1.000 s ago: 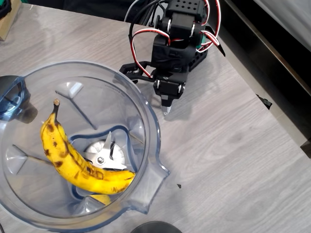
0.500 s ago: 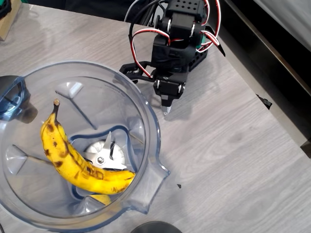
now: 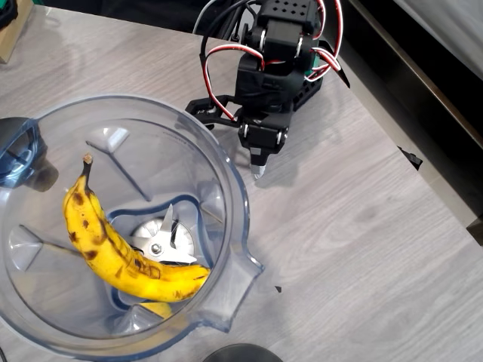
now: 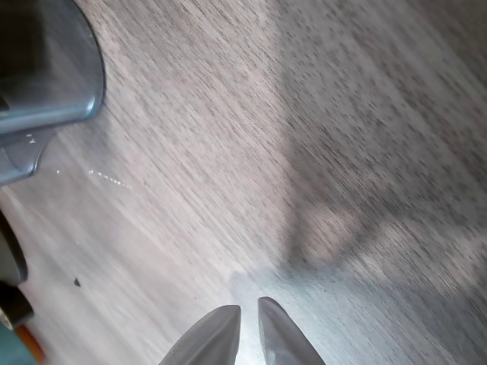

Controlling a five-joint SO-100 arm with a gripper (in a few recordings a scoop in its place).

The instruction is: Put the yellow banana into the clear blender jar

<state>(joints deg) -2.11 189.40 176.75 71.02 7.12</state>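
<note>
In the overhead view the yellow banana (image 3: 121, 253), spotted brown, lies curved inside the clear blender jar (image 3: 226, 196), resting over the silver blade (image 3: 162, 241) at its base. My gripper (image 3: 259, 172) hangs over the bare table just right of the jar's rim, shut with nothing in it. The wrist view has the two pale fingertips (image 4: 215, 334) pressed nearly together over the wood-grain table, and the jar's rim (image 4: 53, 76) sits at the top left.
The grey wood-grain table (image 3: 362, 226) stretches open to the right of the jar and ends at a dark edge (image 3: 423, 98) on the right. A dark round object (image 3: 241, 353) peeks in at the bottom. The jar's handle (image 3: 19, 151) sits at the left.
</note>
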